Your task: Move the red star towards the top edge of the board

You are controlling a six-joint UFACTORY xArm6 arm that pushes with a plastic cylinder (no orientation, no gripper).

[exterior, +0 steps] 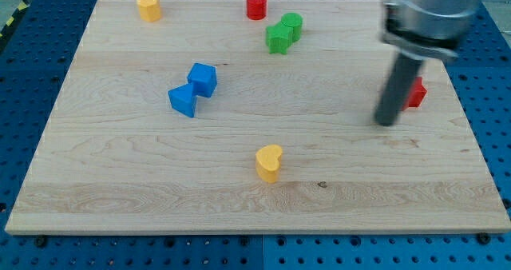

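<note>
The red star sits near the board's right edge, mostly hidden behind the rod, so its shape is hard to make out. My tip rests on the board just left of and below it, close to touching. A red cylinder stands at the view's top centre.
A green cylinder and a green star-like block touch each other right of the red cylinder. A yellow block is at top left. A blue cube and another blue block sit at centre left. A yellow heart lies at bottom centre. The wooden board lies on a blue pegboard.
</note>
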